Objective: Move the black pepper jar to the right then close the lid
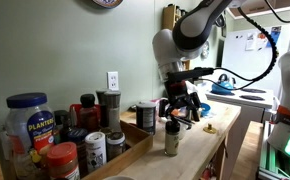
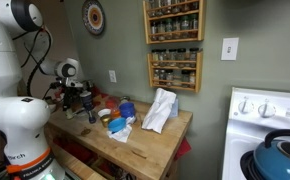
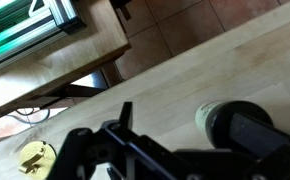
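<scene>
The black pepper jar (image 1: 172,140) stands upright on the wooden table (image 1: 200,150), free of the gripper. It is slim and clear, with a pale label band, and its dark lid (image 1: 172,126) sits on top. My gripper (image 1: 182,108) hangs just above and slightly behind it, with the fingers spread and nothing between them. In the wrist view the jar (image 3: 211,122) and its lid (image 3: 253,132) lie partly under the open gripper's right finger, one finger showing at the left. In an exterior view the gripper (image 2: 82,100) and jar (image 2: 92,116) are small.
A crate at the table's end holds a blue-lidded large jar (image 1: 27,118), a red-lidded jar (image 1: 62,160), a white-labelled black-lidded jar (image 1: 94,147) and other bottles. A small yellow item (image 1: 210,129) lies near the table edge. A white cloth (image 2: 160,110) and bowls (image 2: 120,112) lie further along.
</scene>
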Available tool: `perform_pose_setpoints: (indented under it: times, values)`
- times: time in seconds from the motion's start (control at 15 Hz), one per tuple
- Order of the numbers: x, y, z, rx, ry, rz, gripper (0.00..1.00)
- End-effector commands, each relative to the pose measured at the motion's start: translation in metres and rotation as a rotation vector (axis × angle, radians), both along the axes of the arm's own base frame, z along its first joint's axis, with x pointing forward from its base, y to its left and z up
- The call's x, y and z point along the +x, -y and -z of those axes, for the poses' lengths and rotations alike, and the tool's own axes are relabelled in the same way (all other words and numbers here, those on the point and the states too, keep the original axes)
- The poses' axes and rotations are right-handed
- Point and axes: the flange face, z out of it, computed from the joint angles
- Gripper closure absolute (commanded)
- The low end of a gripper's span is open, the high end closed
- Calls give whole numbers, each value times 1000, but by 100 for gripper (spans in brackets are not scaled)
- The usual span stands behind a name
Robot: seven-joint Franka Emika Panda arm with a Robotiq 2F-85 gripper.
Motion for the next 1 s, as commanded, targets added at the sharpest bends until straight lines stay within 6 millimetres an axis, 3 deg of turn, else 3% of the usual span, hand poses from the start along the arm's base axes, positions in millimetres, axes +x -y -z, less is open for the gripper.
perform_pose_setpoints:
  times: [0.0, 0.27, 0.73, 0.93]
  values:
    - [-3, 4, 11, 20, -3, 6, 2]
    - [-1, 4, 2, 39, 14, 10, 0]
    - [1, 5, -53, 108, 94, 15, 0]
    - [4, -1, -66, 152, 123, 11, 0]
